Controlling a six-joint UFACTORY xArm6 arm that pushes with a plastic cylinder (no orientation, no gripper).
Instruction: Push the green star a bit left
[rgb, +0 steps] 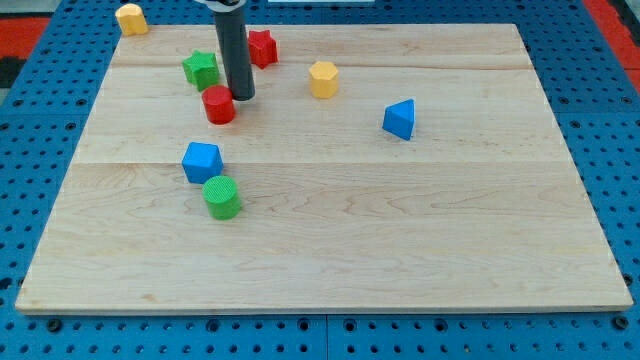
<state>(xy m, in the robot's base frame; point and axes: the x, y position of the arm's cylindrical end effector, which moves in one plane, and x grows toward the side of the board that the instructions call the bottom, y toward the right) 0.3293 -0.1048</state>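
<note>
Nearest the view's bottom sits the green cylinder, touching the blue cube just above it, with the blue wedge well apart to the view's right. Farther up, my tip rests just right of the red cylinder; I carry no pincer, only this rod. The green star lies just left of the rod, with the yellow hexagon right, the red block behind and the yellow block at the board's top-left corner.
</note>
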